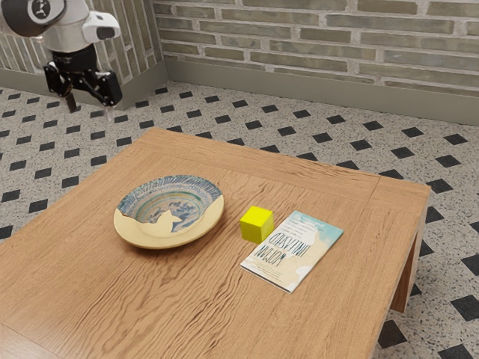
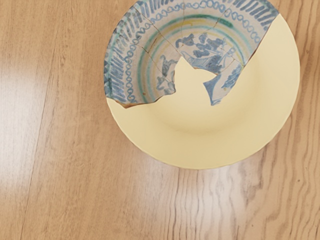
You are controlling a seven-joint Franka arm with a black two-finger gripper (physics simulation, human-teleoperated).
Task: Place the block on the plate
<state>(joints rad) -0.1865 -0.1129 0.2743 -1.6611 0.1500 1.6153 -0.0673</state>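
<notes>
High above the table's far left corner in the exterior view, the black gripper [image 1: 90, 112] hangs open, its two fingers well apart and nothing between them. The bright yellow block [image 1: 257, 224] rests on the wooden table, to the exterior view's right of the plate and apart from it. A round plate [image 1: 166, 236], cream with a blue and green patterned part, lies on the table with no block on it. From the hand, the wrist view looks down on the plate [image 2: 210, 145].
A booklet [image 1: 293, 249] with a pale blue and cream cover lies flat just beside the block, on the side away from the plate. The wooden table [image 1: 172, 299] ends at a far edge before the tiled floor [image 1: 247, 120] and brick wall.
</notes>
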